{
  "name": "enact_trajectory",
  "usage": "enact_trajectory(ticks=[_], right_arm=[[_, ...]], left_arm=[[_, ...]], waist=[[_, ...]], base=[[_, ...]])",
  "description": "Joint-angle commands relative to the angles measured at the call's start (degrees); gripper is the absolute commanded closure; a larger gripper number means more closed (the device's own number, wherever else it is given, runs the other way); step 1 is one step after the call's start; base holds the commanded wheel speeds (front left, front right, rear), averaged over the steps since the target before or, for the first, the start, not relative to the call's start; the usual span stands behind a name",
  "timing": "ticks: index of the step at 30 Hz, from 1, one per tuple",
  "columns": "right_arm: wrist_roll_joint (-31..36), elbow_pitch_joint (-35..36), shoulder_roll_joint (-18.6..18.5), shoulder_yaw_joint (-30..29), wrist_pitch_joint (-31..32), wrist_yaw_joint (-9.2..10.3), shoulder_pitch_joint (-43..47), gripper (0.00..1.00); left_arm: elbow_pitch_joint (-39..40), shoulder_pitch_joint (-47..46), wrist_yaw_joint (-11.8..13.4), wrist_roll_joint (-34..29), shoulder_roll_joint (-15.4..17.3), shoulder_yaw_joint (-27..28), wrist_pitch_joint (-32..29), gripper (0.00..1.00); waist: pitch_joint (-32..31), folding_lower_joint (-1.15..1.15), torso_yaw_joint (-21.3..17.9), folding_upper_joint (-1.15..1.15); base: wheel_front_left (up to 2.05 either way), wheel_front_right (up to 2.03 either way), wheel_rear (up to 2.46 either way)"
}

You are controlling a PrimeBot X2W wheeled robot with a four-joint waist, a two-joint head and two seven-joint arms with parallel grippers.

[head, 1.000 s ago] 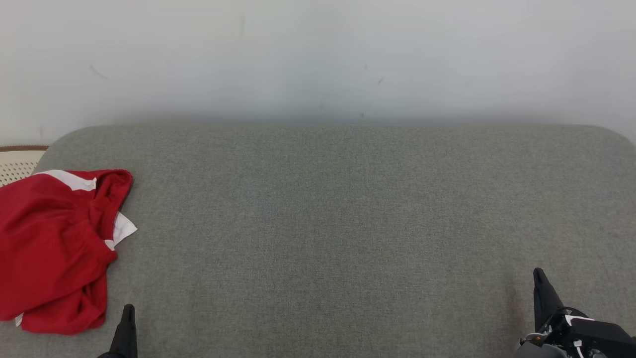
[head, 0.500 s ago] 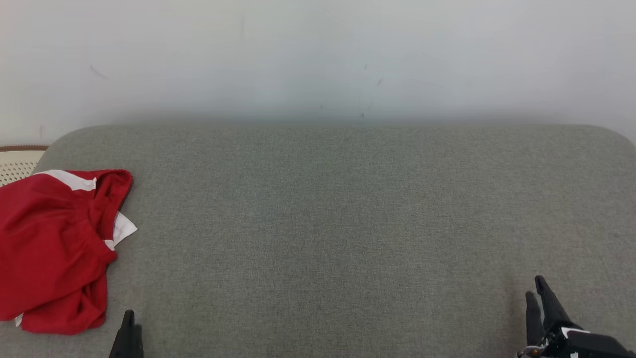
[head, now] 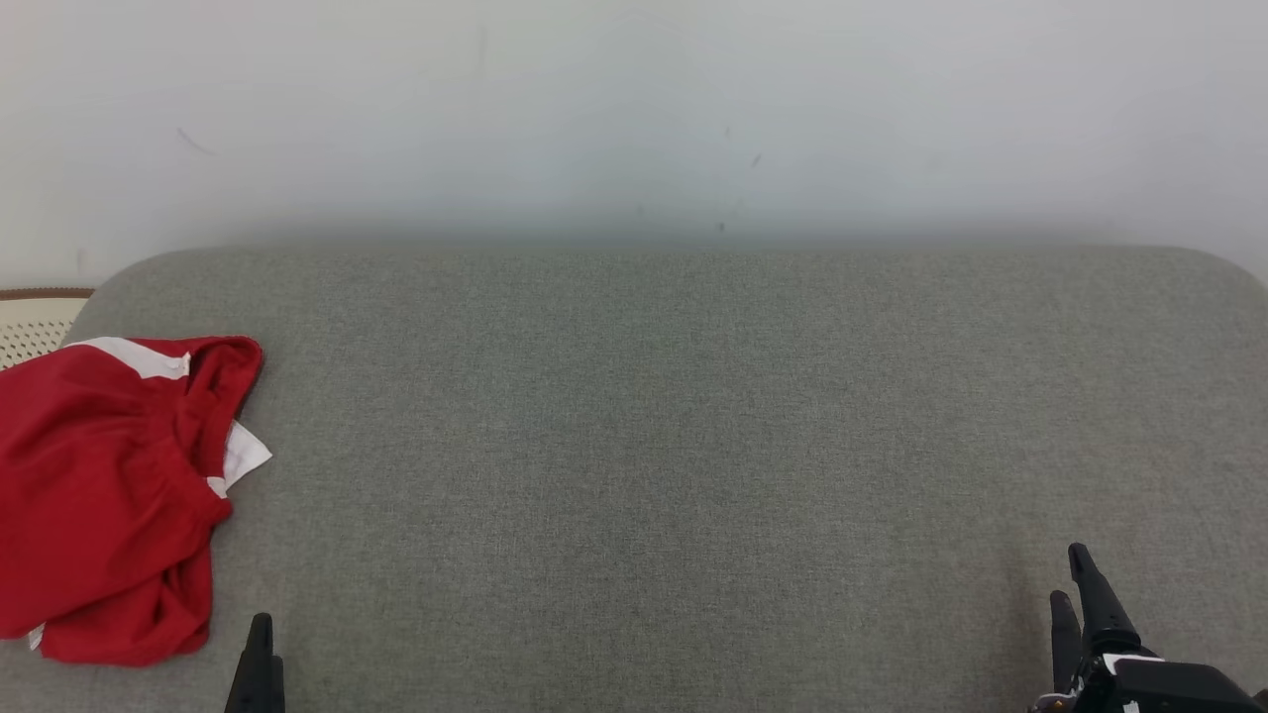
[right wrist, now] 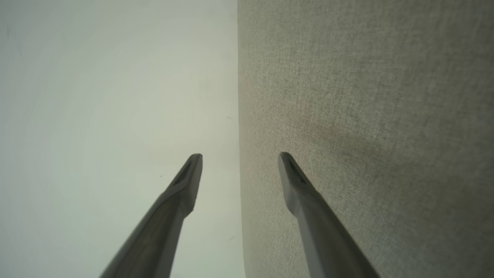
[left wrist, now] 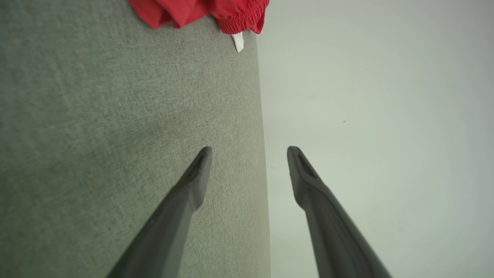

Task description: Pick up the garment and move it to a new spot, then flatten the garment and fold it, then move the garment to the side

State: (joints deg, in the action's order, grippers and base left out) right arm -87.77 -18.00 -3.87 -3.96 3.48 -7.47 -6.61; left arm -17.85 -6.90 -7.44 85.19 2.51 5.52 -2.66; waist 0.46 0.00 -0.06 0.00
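The garment (head: 109,495) is red with white trim and lies crumpled at the far left of the grey padded surface (head: 644,446). My left gripper (head: 263,649) pokes up from the bottom edge, just right of the garment's near corner and apart from it. In the left wrist view the left gripper (left wrist: 250,152) is open and empty over the pad's edge, with the garment (left wrist: 200,11) at the top. My right gripper (head: 1068,576) sits at the lower right, far from the garment. The right wrist view shows the right gripper (right wrist: 240,157) open, with nothing between its fingers.
A pale wall (head: 634,119) rises behind the pad's far edge. A cream woven thing with a brown rim (head: 35,322) peeks out at the far left behind the garment. The pad's rounded corners lie at the back left and back right.
Both grippers have gone from shut to open. The right gripper has sunk slightly toward the bottom edge. The garment has not moved.
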Motion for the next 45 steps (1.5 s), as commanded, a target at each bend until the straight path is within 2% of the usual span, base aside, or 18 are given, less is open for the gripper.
enact_trajectory(ticks=[1,7,27,45], right_arm=[[2.2,1.1,-0.9,0.7,-0.7,0.0,-1.7,0.0],[6.9,1.5,-1.3,1.6,-2.0,-0.01,-1.9,0.0],[27.8,2.4,-3.0,6.2,-6.8,-0.01,-2.7,0.0],[42.8,1.1,-4.8,10.8,-10.2,-0.02,-3.6,0.0]], left_arm=[[1.1,-1.2,0.0,-2.8,0.5,0.2,0.8,0.0],[1.3,-1.4,0.0,-8.3,0.5,0.2,2.0,0.0],[2.4,-2.3,0.0,-34.0,0.7,-1.5,6.6,0.0],[3.2,-2.6,2.7,-51.1,1.4,-3.7,9.7,0.0]], waist=[[0.0,0.0,0.0,0.0],[0.1,0.0,-0.1,0.0],[0.5,0.0,-0.2,0.0],[0.8,0.0,-0.5,0.0]], base=[[0.0,0.0,0.0],[0.0,0.0,0.0],[0.0,0.0,0.0],[0.0,0.0,0.0]])
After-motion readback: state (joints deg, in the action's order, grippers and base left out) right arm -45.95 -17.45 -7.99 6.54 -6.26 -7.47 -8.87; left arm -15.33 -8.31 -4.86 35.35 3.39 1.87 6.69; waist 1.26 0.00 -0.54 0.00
